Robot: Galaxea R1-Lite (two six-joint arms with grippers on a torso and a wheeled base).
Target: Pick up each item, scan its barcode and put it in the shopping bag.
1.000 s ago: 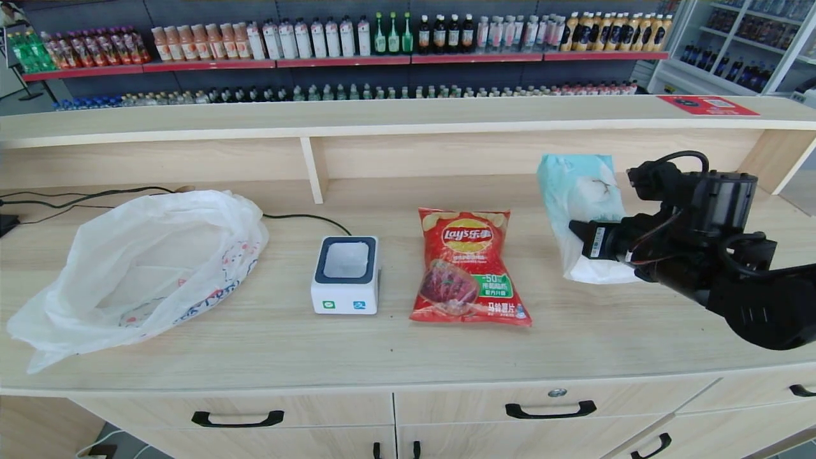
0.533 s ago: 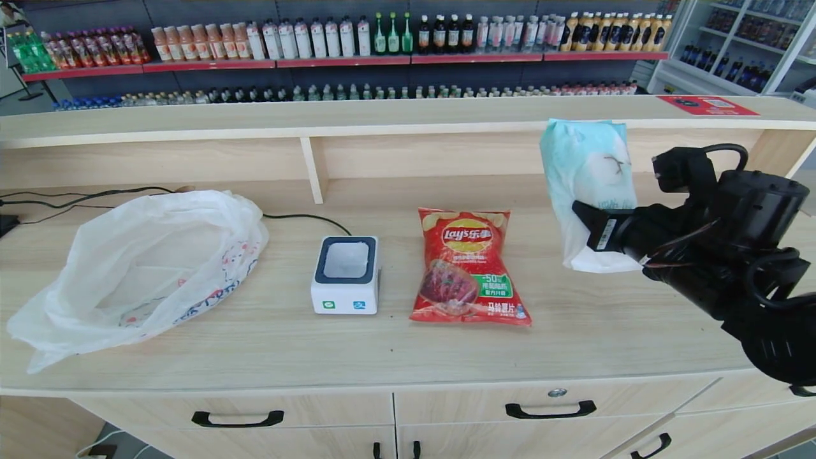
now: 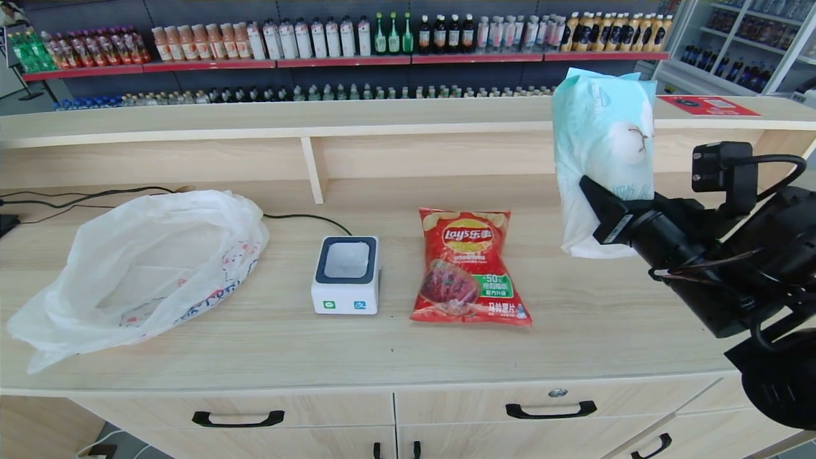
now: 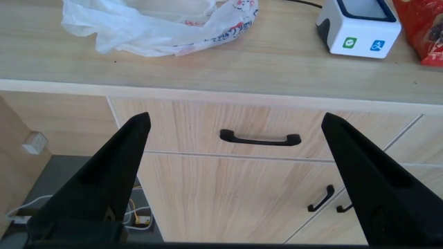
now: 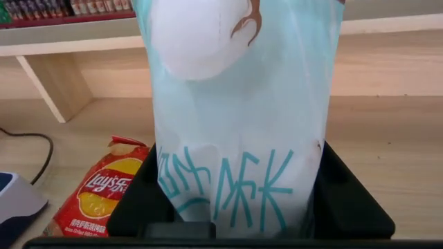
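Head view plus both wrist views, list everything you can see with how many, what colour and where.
soft pack: one, pale teal and white, held upright above the counter's right side
chip bag: one, red, flat on the counter, centre
scanner: one, white with a dark top, just left of the chip bag
shopping bag: one, white see-through plastic, counter's left side
cable: one, black, behind the scanner
counter: one, light wood
drawer handles: several, black, counter front
bottles: many, mixed colours, back shelves
right pincer: black, shut on the soft pack
left pincer: black, open, in front of the drawers
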